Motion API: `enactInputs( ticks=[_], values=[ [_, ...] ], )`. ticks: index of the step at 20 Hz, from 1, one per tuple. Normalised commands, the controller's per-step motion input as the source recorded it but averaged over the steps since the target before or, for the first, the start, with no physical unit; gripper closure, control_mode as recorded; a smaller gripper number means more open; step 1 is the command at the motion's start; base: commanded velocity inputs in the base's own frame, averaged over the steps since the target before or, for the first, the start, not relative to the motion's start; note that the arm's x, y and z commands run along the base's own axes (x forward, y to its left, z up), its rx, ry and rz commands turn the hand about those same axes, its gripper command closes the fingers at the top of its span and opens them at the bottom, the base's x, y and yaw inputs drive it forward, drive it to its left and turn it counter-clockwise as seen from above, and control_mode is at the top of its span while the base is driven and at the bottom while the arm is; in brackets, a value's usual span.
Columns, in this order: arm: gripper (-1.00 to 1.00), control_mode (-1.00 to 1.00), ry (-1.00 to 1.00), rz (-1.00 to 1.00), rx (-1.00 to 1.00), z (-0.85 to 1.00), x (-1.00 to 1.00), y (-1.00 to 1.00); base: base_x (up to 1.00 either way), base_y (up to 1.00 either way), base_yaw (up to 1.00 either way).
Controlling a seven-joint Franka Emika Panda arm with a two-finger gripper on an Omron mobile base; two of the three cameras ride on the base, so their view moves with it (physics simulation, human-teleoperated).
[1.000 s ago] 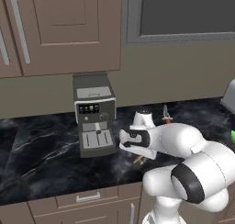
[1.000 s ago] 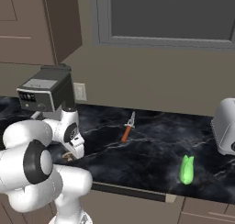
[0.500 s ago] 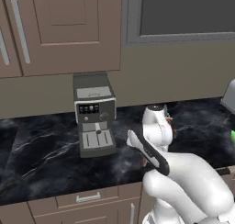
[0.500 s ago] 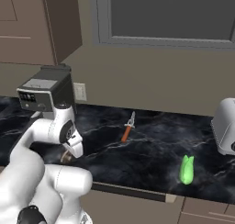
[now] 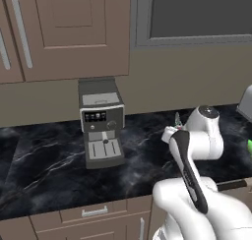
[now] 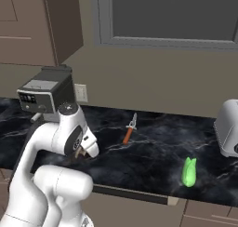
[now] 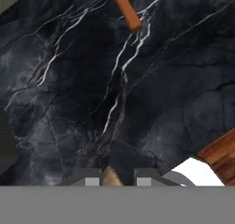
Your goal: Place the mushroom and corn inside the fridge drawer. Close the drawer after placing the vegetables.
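Two fingers pinched a tan mushroom over the counter

One small tan piece, taken to be the mushroom [image 7: 109, 175], sat wedged between the two dark fingertips [image 7: 93, 182] in the hand view. The gripper [image 7: 114, 181] was drawn nearly closed around it, with only that sliver of tan showing in the narrow gap. From the right base view the gripper [image 6: 82, 150] pointed down at the black marble counter [image 6: 153, 151], near its front edge, with a brownish lump just under the hand. Whether the mushroom touched the stone or hung just above it could not be told.

The corn [image 6: 188, 171], in its green husk, lay on the same counter well to the robot's right of the gripper, close to the front edge and near the toaster [image 6: 228, 134]. A sliver of green showed at the right border of the left base view [image 5: 250, 148].

A knife [image 6: 129, 130] with an orange handle lay between the arm and the corn, further back toward the wall; its handle end [image 7: 126, 11] appeared at the top of the hand view. The coffee machine [image 5: 101, 123] stood against the wall to the arm's left, below the brown wall cabinets [image 5: 74, 32].
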Motion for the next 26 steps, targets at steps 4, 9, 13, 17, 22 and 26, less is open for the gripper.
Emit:
enactInputs(
  ticks=[4,9,13,17,22,26],
  values=[
    [1.0,-1.0,-0.28,0.0,0.0,1.0,-0.35,-0.66,0.0,0.0,0.0],
    [1.0,-1.0,-0.2,0.0,0.0,0.78,-0.38,-0.23,0.0,0.0,0.0],
    [1.0,-1.0,0.01,0.0,0.0,0.0,0.0,0.06,0.0,0.0,0.0],
    [1.0,-1.0,0.03,0.0,0.0,-0.01,0.0,0.0,0.0,0.0,0.0],
    [1.0,1.0,0.01,0.02,0.0,0.01,-0.27,-0.15,-0.13,-0.11,0.02],
    [1.0,1.0,0.0,0.0,0.0,0.0,0.0,0.0,-0.81,-0.77,0.14]
  ],
)
